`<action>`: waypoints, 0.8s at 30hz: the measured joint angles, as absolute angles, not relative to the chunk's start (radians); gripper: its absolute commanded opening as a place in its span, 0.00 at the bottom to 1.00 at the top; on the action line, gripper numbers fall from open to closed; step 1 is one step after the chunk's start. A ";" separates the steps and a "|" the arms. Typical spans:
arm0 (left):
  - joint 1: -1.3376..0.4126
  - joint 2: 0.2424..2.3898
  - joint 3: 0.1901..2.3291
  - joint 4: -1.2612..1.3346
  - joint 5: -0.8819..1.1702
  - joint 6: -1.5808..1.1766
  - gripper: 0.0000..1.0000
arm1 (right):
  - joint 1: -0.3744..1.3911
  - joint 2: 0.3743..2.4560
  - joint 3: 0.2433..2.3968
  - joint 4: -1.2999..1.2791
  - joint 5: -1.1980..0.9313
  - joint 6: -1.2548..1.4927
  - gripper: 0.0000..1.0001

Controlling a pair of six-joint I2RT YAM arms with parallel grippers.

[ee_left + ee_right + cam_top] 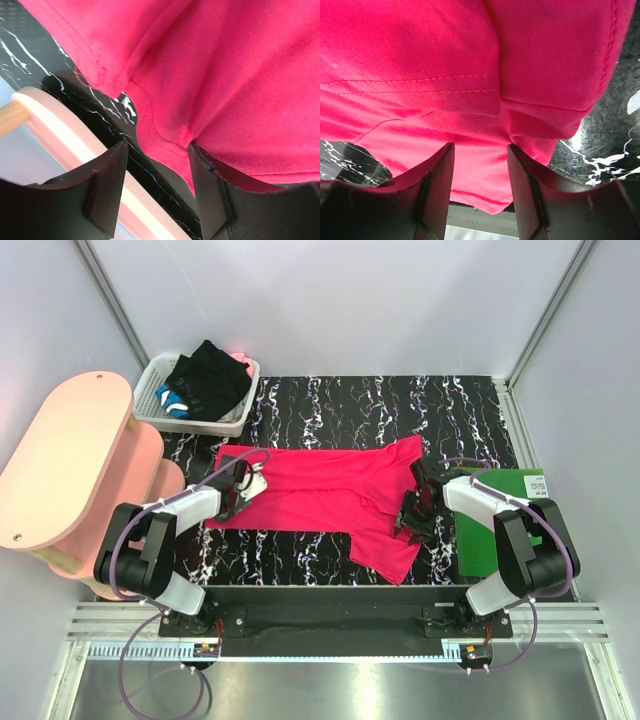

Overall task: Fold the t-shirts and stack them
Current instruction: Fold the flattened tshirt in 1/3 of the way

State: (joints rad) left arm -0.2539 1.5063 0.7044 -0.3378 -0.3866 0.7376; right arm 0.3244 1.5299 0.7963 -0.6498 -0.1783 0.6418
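Observation:
The pinkish-red t-shirt (pixel 320 490) lies spread across the middle of the black marbled table (pixel 400 410), one part trailing toward the front edge. My left gripper (pixel 245 490) is at its left edge. In the left wrist view the left gripper (pixel 157 185) is open, and the shirt's stitched hem (pixel 160 145) hangs just past the fingertips (pixel 107 180). My right gripper (pixel 415 512) is at the shirt's right side. In the right wrist view the right gripper (pixel 480 185) is half open, with red cloth (pixel 480 165) lying between its fingers (pixel 440 185). The black t-shirt (pixel 210 378) lies bunched in the basket.
The white slotted basket (pixel 240 420) stands at the table's back left corner. A pink and wood rounded shelf (pixel 75 465) stands left of the table. The green mat (pixel 490 535) lies at the right, under my right arm. White walls enclose the table.

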 measured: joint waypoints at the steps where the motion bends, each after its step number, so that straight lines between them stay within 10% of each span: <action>1: -0.254 1.501 0.704 -0.348 -0.382 0.736 0.57 | 0.324 1.530 0.796 -0.650 -0.178 0.642 0.54; 24: -0.282 1.135 0.516 -0.597 -0.285 0.699 0.61 | 0.438 0.875 0.562 -0.904 -0.209 0.773 0.58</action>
State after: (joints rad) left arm -0.2821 1.1351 0.5159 -0.5968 -0.2848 0.6987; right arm 0.4381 0.8753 0.5617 -0.9039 -0.2092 0.7734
